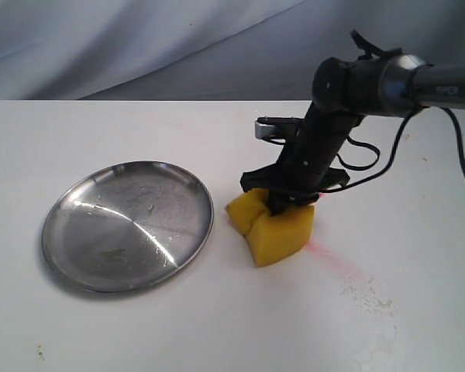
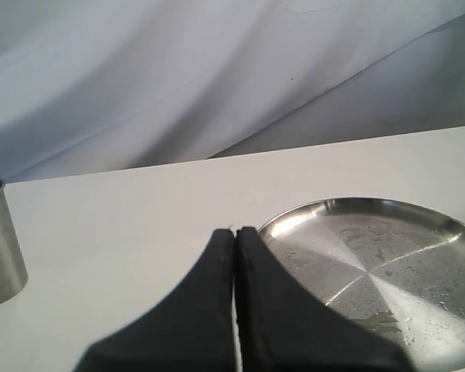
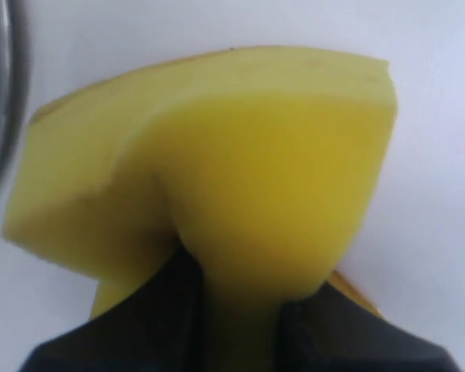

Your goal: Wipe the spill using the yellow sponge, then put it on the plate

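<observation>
The yellow sponge (image 1: 273, 229) rests on the white table just right of the plate (image 1: 128, 225), pinched in the middle so its two ends bulge. My right gripper (image 1: 283, 205) comes down on it from above and is shut on it; the right wrist view shows the squeezed sponge (image 3: 240, 170) between my black fingers (image 3: 155, 310). The steel plate is round and shiny, with dried smears inside. No tan spill shows; it may lie under the sponge. My left gripper (image 2: 235, 232) is shut and empty, held high above the table.
Faint red-pink streaks (image 1: 329, 260) run across the table right of the sponge. A patch of dried speckles (image 1: 368, 298) lies toward the front right. A metal cup (image 2: 0, 244) stands in the left wrist view. A grey cloth backdrop hangs behind the table.
</observation>
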You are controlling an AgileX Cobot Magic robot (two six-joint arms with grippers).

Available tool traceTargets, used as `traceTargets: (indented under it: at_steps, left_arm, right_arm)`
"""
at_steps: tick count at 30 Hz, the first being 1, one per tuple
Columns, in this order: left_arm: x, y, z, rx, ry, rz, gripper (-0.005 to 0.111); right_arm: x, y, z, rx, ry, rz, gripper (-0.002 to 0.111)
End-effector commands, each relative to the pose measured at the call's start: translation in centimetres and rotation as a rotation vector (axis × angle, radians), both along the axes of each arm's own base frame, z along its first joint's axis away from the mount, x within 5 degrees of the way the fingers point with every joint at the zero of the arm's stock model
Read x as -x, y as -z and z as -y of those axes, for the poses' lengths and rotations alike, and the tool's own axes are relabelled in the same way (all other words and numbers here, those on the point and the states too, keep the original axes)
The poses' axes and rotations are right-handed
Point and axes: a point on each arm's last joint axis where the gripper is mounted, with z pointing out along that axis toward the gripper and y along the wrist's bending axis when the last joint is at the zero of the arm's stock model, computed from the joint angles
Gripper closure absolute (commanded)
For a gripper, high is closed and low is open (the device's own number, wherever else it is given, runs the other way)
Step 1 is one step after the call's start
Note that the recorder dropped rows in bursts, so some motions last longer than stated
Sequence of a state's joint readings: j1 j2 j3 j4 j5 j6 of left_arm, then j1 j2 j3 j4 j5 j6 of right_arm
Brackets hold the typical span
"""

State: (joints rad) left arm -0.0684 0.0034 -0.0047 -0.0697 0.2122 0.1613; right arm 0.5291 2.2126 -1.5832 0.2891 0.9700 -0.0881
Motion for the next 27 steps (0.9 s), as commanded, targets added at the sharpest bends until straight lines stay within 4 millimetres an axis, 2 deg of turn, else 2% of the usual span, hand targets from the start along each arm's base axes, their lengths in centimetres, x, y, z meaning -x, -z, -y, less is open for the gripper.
traceTargets:
  at_steps: [1, 3, 7, 13, 17, 21, 27]
  left_arm:
    - [0.0, 0.1, 0.0, 0.001, 0.0, 0.005, 0.107]
    - [0.0, 0.1, 0.0, 0.001, 0.0, 0.005, 0.107]
    - [0.0, 0.1, 0.0, 0.001, 0.0, 0.005, 0.107]
    - [0.0, 0.1, 0.0, 0.001, 0.0, 0.005, 0.107]
    - [0.0, 0.1, 0.0, 0.001, 0.0, 0.005, 0.107]
    - [0.0, 0.1, 0.0, 0.001, 0.0, 0.005, 0.107]
    - [0.0, 0.1, 0.0, 0.001, 0.0, 0.005, 0.107]
  right_arm:
    - [3.5, 1.4, 3.1, 0.187, -0.131, -0.069, 0.108]
    - [4.0, 1.0, 4.0, 0.215, -0.138, -0.032, 0.108]
    - [3.2, 0.6, 5.9, 0.208, -0.079, 0.03, 0.108]
    - [-0.1, 0.5, 9.0, 0.18, 0.046, 0.065, 0.108]
    - [-2.7, 1.3, 9.9, 0.191, 0.083, 0.025, 0.108]
    - [-5.3, 1.1, 8.6, 0.152, 0.104, 0.019, 0.108]
    - [-6.5, 0.0, 3.7, 0.083, 0.002, 0.021, 0.108]
